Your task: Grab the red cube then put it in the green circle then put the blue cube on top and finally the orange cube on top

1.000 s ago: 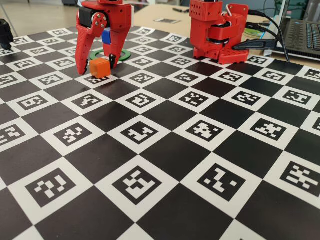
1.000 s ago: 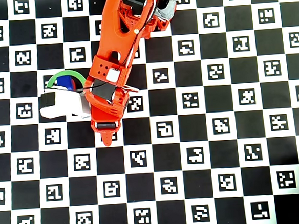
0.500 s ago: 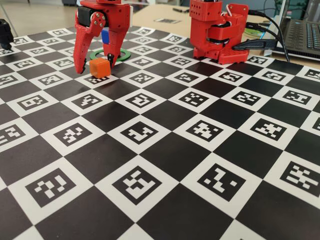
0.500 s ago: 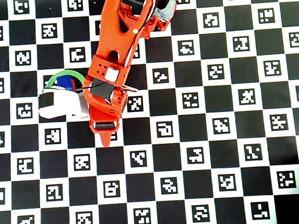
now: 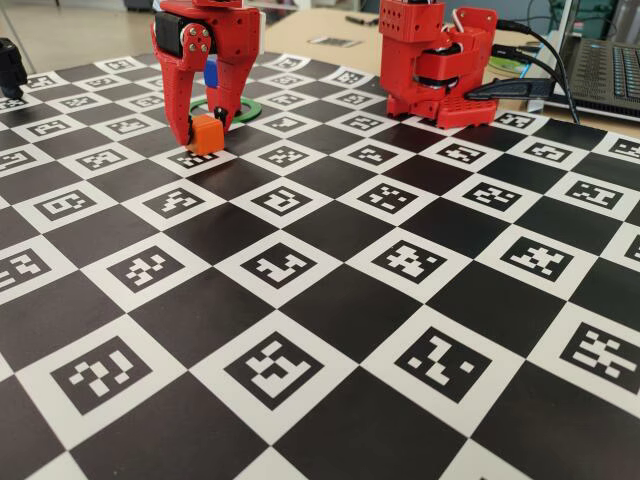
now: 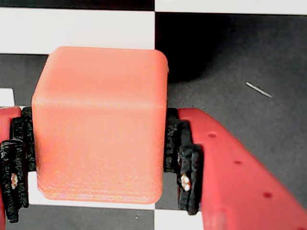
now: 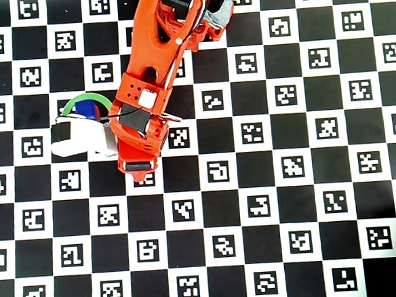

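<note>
End effector: closed on the orange cube; in the wrist view the black pads press both side faces of the cube, which fills the gap.
Orange cube, place: at worktop level, on or barely off the checkered worktop, just in front of the green circle in the fixed view. Cannot tell if it has lifted.
Blue cube: seen behind the end effector, raised above the ring; in the overhead view it sits inside the green circle. Red cube: hidden, probably underneath it.
Progress: last cube in hand, judging by the standing stack.
Risk, stack: the stack is close behind the fingers; a low swing toward the ring would likely knock it over.
Risk, grip: pads hold the lower half of the cube; a tilt on lifting could cause an off-centre landing on the blue cube.
Risk, release: opening wide near the top may nudge the cubes below.
Open room: the worktop in front and to the right in the fixed view is clear; the arm base stands well to the right.
Edges: the ring's near edge lies just behind the end effector; the worktop's edges are well away.
</note>
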`<action>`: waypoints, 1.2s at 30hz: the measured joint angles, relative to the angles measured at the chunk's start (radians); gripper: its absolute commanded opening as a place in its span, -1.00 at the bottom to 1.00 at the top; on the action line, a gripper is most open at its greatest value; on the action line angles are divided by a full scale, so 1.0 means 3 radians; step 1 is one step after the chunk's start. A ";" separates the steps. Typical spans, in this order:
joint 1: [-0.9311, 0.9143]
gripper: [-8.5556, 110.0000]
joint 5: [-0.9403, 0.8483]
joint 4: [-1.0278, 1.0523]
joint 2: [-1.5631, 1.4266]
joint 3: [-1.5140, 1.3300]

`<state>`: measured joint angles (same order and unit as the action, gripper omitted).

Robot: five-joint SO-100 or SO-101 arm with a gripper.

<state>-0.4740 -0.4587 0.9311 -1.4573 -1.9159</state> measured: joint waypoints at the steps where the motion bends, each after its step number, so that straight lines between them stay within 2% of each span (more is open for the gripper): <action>1: 0.0000 -0.72 0.0000 0.0000 0.0000 0.0000; 6: 0.0000 -0.75 0.0000 0.0363 0.0000 0.0107; 13: -0.0169 -0.77 -0.0133 0.1191 -0.0143 0.0762; 20: -0.0537 -0.78 -0.0568 0.1759 -0.0404 0.1222; 27: -0.1002 -0.79 -0.1058 0.1861 -0.0460 0.1248; 36: -0.1416 -0.79 -0.1457 0.1662 -0.0460 0.1248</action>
<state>-0.8989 -0.8958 1.4297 -1.5953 -1.5417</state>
